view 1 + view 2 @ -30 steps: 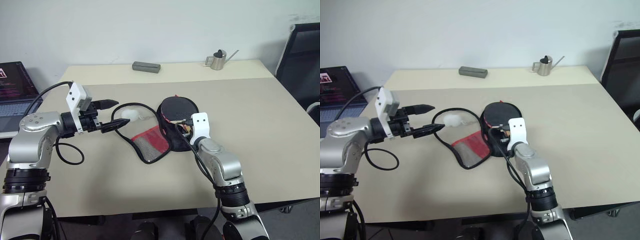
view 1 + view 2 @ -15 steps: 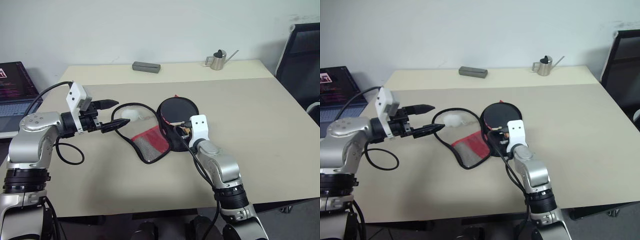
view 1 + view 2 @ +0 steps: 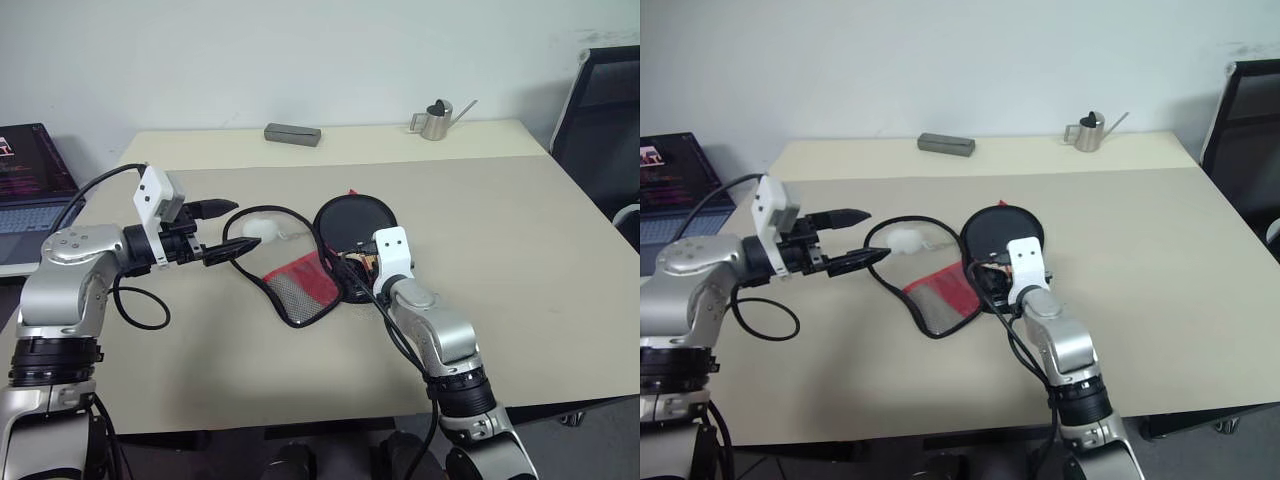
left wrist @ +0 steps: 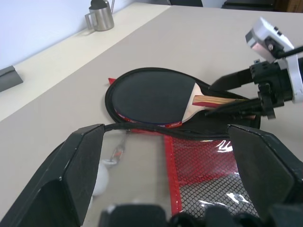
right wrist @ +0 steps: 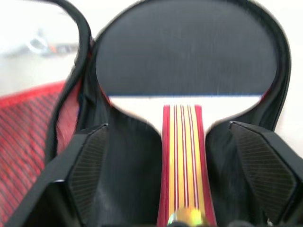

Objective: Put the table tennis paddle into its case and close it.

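Observation:
The table tennis paddle (image 3: 356, 217) lies flat in the lower half of its case (image 3: 299, 284), black blade away from me. Its striped handle (image 5: 182, 151) points toward my right gripper (image 5: 176, 136), which is open. One finger stands on each side of the handle, clear of it. The case's red mesh flap is folded out toward my left. Its black rim (image 4: 142, 128) runs across the gap of my open left gripper (image 3: 227, 229), which hovers at the flap's far-left edge. I cannot tell whether that gripper touches the rim.
A small white ball (image 3: 262, 228) lies inside the loop of the flap's rim. A grey block (image 3: 292, 133) and a metal watering can (image 3: 436, 120) stand at the table's (image 3: 520, 240) back. A laptop (image 3: 28, 175) is at far left, a black chair (image 3: 602, 100) at far right.
My right gripper has opened and let go of the paddle handle, and the paddle now rests in the case. The left arm has not moved.

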{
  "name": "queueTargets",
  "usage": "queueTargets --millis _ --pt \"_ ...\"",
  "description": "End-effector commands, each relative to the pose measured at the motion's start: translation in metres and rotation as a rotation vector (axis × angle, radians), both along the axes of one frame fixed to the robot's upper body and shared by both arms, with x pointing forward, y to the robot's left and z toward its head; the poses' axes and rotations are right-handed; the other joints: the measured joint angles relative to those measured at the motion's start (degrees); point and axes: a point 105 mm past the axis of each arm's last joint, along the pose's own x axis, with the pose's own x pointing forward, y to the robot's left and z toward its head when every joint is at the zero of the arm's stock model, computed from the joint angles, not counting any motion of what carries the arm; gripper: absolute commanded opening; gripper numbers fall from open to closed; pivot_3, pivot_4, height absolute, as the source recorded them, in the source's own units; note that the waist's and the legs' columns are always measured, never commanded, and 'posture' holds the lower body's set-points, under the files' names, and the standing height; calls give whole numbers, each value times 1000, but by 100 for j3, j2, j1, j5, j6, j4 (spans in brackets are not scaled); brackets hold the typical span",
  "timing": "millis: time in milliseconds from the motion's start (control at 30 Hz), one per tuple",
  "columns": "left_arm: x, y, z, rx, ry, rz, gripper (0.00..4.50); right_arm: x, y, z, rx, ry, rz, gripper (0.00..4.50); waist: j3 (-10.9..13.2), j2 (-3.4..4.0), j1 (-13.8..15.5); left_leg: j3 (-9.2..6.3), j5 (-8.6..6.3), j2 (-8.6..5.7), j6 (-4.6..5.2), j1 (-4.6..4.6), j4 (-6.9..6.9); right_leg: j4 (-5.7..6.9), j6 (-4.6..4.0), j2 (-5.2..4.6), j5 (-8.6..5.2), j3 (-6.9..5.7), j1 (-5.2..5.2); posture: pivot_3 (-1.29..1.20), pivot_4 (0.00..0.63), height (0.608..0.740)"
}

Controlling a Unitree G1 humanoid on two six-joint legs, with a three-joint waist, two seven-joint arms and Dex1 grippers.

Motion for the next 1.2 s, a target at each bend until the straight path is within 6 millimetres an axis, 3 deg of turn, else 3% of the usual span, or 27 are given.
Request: queueTargets --millis 33,233,367,567,767,900,1200 --pt "-1 9 8 -18 -42 33 4500 -1 -5 48 110 -152 26 4465 0 0 0 0 0 0 0 0 0 0 0 0 0 0 0 0 150 740" --pt "-1 17 1 -35 -31 75 4500 -15 -26 72 78 -238 200 4465 0 -1 14 -1 0 -1 1 -1 2 -2 1 -1 0 -2 4 0 150 740" --pt "6 34 -6 -18 -48 167 4500 -17 -53 74 -65 -270 295 4465 0 -2 20 -1 0 0 1 2 3 -2 1 0 0 -5 9 0 150 740" --pt "6 50 -18 -9 -30 234 4500 -23 -80 74 -98 -193 422 4465 2 -6 3 10 -1 5 2 4 2 -4 1 0 0 -5 10 0 150 740" --pt "4 61 -35 20 7 275 4500 -38 -82 81 -77 -116 590 4465 8 -15 23 8 -1 1 2 2 5 -6 2 -4 0 -4 13 0 150 740" --pt "10 60 -41 13 18 291 4500 -63 -73 98 22 -69 787 4465 10 -19 32 3 -1 2 2 2 6 -6 2 -3 0 -8 15 0 150 740" --pt "16 55 -80 139 121 268 4500 -69 -86 106 -77 -82 826 4465 13 -24 72 8 -2 0 3 1 7 -15 3 -5 1 -11 20 0 150 740"
